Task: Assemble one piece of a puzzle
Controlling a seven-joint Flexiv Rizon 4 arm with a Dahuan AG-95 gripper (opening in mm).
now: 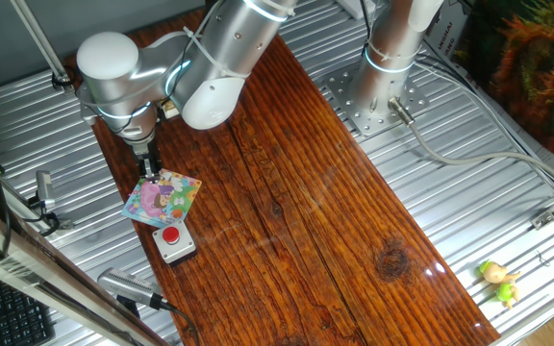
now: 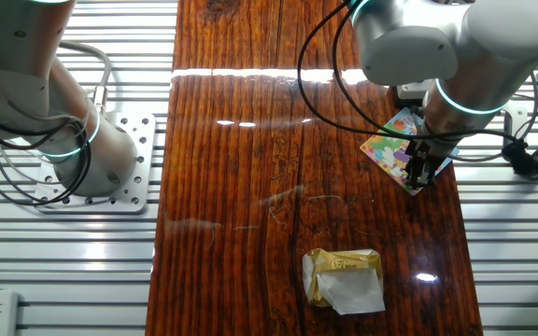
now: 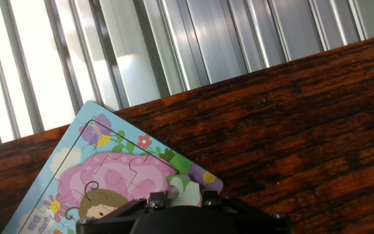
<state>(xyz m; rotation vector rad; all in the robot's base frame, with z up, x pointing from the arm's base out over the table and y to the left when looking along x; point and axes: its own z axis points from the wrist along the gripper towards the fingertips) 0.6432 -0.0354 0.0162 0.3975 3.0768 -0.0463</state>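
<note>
The puzzle (image 1: pixel 163 199) is a small square board with a pastel cartoon picture, lying near the wooden table's edge. It also shows in the other fixed view (image 2: pixel 402 149) and fills the lower left of the hand view (image 3: pixel 109 182). My gripper (image 1: pixel 149 173) stands upright over the board's corner, fingertips down at its surface (image 2: pixel 422 172). The jaws stand close together, and a small pale piece (image 3: pixel 184 188) shows between them in the hand view. The fingertips themselves are hidden by the gripper body.
A grey box with a red button (image 1: pixel 173 240) sits just in front of the puzzle. A yellow-and-white block (image 2: pixel 344 278) lies further along the wooden table (image 1: pixel 306 192). Ribbed metal surfaces flank the wood. A second arm's base (image 1: pixel 378 91) stands behind, and a small toy (image 1: pixel 498 281) lies at the far right.
</note>
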